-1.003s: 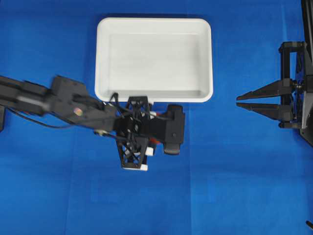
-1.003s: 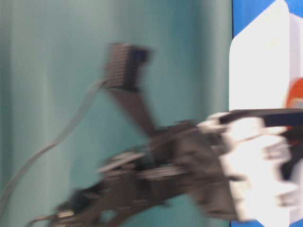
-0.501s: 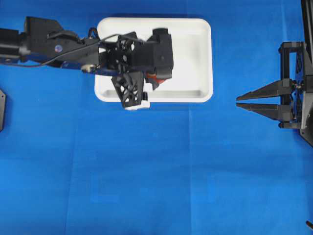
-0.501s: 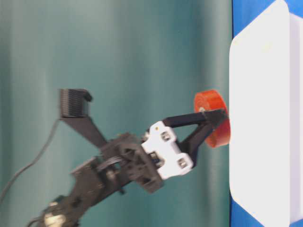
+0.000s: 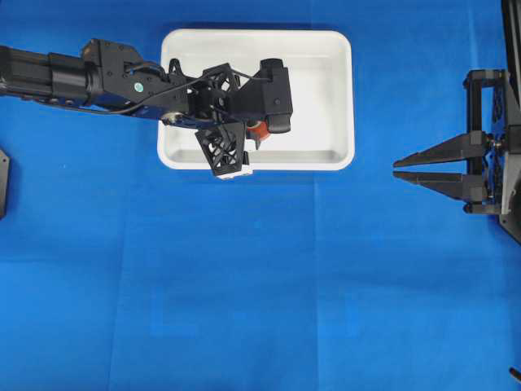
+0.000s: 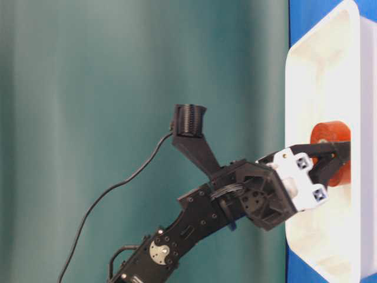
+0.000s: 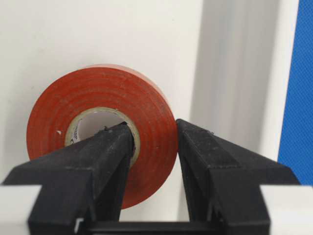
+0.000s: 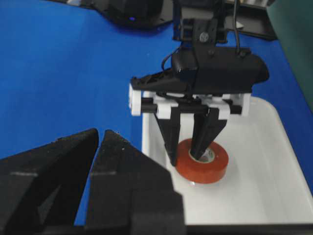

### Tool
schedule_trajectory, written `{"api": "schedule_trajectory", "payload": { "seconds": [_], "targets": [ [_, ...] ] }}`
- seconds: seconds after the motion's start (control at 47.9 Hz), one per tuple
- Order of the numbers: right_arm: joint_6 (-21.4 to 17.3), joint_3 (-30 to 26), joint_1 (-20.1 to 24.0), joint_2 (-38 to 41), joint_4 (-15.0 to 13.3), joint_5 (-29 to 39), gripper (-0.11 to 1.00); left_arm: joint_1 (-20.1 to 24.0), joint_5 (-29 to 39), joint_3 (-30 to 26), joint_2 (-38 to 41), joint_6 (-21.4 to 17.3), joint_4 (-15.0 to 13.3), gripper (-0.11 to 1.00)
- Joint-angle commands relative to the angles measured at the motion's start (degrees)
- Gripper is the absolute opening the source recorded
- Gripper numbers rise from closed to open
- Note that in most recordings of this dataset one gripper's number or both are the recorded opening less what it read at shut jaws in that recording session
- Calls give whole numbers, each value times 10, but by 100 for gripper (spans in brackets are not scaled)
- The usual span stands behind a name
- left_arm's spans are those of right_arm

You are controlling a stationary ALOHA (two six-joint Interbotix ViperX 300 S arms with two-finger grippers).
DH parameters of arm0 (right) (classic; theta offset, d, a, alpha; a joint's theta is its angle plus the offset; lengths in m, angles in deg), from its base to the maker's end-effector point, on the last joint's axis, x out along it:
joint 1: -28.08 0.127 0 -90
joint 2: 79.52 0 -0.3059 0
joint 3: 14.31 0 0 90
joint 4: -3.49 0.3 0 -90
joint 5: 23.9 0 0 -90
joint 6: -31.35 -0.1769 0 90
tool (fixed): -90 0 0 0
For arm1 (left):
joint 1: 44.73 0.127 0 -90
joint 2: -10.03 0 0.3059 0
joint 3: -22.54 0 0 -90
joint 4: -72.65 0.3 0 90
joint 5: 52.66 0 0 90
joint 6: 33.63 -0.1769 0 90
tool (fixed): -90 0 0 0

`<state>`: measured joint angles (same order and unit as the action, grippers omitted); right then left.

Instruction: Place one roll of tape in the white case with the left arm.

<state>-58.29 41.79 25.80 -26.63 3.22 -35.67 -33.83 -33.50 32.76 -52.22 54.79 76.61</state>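
The orange-red roll of tape (image 5: 259, 130) lies flat on the floor of the white case (image 5: 338, 98), near its front-left part. My left gripper (image 5: 254, 135) is shut on the roll's wall, one finger in the pale core and one against the outer side, as the left wrist view shows for the tape (image 7: 151, 115) and gripper (image 7: 154, 129). The right wrist view shows the roll (image 8: 208, 169) resting on the case floor (image 8: 274, 196) under the left gripper (image 8: 186, 157). My right gripper (image 5: 396, 170) is shut and empty, well to the right of the case.
Blue cloth (image 5: 260, 285) covers the table around the case. The left arm (image 5: 81, 77) reaches in over the case's left rim. The right arm's base (image 5: 496, 147) stands at the right edge. A green curtain (image 6: 118, 88) hangs behind.
The left arm carried the tape from the table in front of the case to above it, then lowered it onto the case floor. The right arm has not moved.
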Motion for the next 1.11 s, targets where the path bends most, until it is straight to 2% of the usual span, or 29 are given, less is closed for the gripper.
{"api": "schedule_trajectory", "payload": {
  "seconds": [0.0, 0.146, 0.209, 0.439, 0.689, 0.877, 1.086],
  "targets": [
    [-1, -7, -1, 2, 1, -2, -11, -1, -11, -9, -11, 1, -1, 29],
    [-1, -7, -1, 4, 1, 0, -11, -1, -8, -9, -18, 0, 0, 71],
    [-2, -7, -1, 4, 1, 2, -11, -1, 2, -8, -29, 0, 0, 83],
    [-2, -8, -1, 3, 1, 7, -11, -5, 54, 6, -124, 4, -3, 77],
    [-2, -9, -1, 3, 1, 7, -11, -27, 42, 48, -232, 5, -4, 77],
    [-1, -9, -1, 0, 1, 6, -11, -43, -11, 104, -293, 6, -7, 77],
    [-1, -10, -1, 0, 1, 5, -11, -63, -127, 179, -365, 11, -9, 77]
  ]
}}
